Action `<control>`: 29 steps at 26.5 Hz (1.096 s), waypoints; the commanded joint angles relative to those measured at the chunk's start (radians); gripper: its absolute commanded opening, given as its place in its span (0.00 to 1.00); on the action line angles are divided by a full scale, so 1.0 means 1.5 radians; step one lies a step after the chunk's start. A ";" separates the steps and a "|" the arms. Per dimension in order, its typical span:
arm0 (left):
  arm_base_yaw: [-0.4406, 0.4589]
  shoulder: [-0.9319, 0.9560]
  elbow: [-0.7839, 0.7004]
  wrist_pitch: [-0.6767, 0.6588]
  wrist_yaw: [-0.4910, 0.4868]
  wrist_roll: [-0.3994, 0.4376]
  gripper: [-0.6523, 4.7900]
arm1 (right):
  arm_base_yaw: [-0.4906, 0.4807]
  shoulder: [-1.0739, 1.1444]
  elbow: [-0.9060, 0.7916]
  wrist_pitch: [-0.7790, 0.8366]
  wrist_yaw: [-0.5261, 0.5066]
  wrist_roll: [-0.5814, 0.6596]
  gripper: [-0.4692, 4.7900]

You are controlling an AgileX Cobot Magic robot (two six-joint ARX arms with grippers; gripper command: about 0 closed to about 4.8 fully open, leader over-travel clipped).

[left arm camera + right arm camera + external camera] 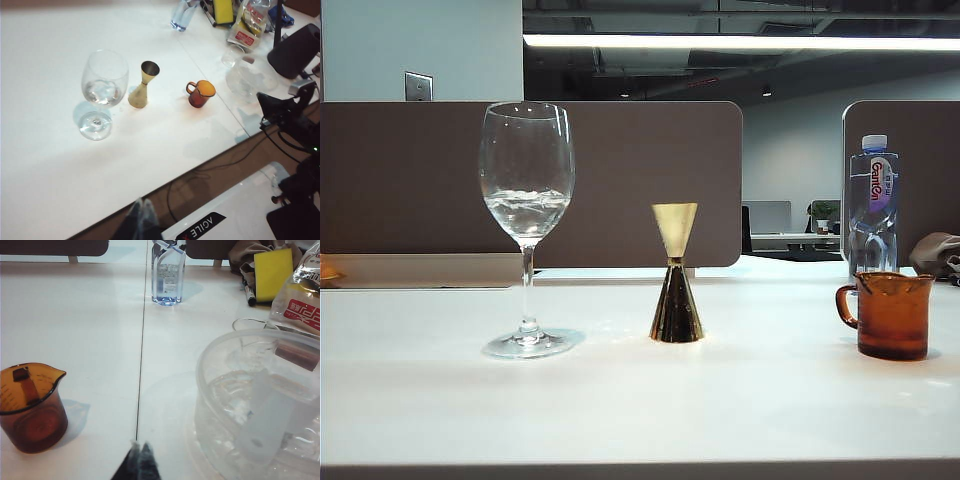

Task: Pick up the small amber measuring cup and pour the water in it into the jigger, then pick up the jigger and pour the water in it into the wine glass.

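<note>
Amber cup (886, 315) on the white table (620, 410), at the right in the exterior view, handle turned left toward the jigger (675, 275). Gold jigger upright in the middle, well apart from the cup. Wine glass (527, 225) at the left, upright, with some clear water (526, 212) already low in its bowl. Hard to tell whether the cup holds any water: amber walls too dark to read.

Left gripper (142, 209) high above the near table edge, looking down on all three vessels, touching none; fingertips pressed together, clenched on nothing. Right gripper (138, 452) low over the table, just right of the cup, tips also pinched together and empty. Neither arm visible in the exterior view.

Nothing grasped yet, so the first pick seems not begun.

Risks from here, as a judgement:
- Clenched fingers must spread before any approach; closing in as they stand would shove the cup and slop it.
- Narrow upper cone of the jigger, so a fast or off-centre tilt of the cup would spill over the rim onto the table.
- Slim jigger on a small base, likely tipped by a brush from the cup's spout.
- Clear basin (260, 405) near on the right, and the bottle (167, 272) farther back, leaving little room for a wide swing of the right arm.
</note>
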 commanded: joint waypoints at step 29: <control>-0.132 -0.003 0.003 -0.004 -0.062 0.097 0.12 | -0.001 0.000 -0.005 0.002 -0.001 0.001 0.08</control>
